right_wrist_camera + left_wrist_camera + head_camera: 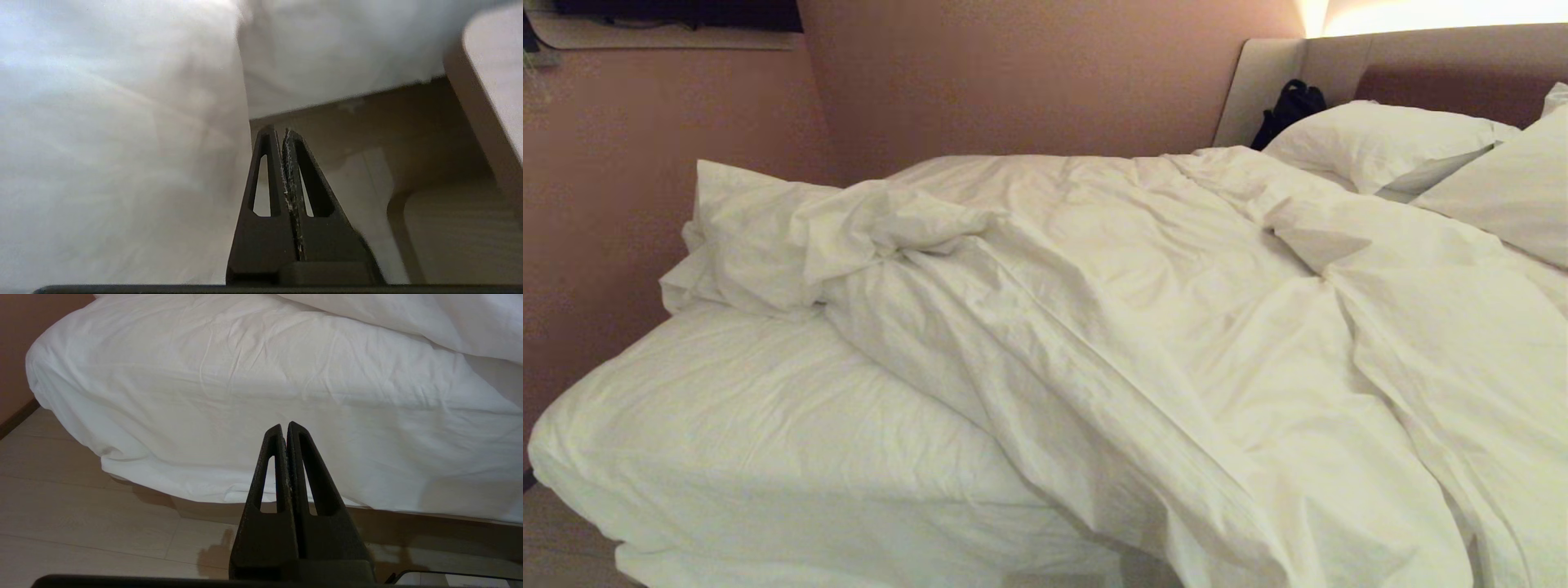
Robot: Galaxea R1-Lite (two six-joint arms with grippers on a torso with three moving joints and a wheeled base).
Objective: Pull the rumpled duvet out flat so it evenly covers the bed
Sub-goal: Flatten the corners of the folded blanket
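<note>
the duvet lies in a rumpled heap across the middle and right of the bed, bunched into a thick ridge that runs diagonally from the far left corner down toward the near edge, where a fold spills over the side. to its left a wide stretch of fitted sheet is bare, so the foot-end corner of the mattress has no cover at all. at the far right, two pillows rest against the headboard, with a dark bag tucked in the corner beside them.

by my reading the task is barely begun: nothing is spread flat, and the whole duvet has yet to be drawn toward the uncovered corner and smoothed.

the left gripper hangs low in front of the bed's near side, fingers pressed together and holding nothing, with the pale floor beneath it. the right gripper is also closed and empty, close beside the hanging white fabric of the bed's side, not gripping it. neither arm shows in the head view.
</note>
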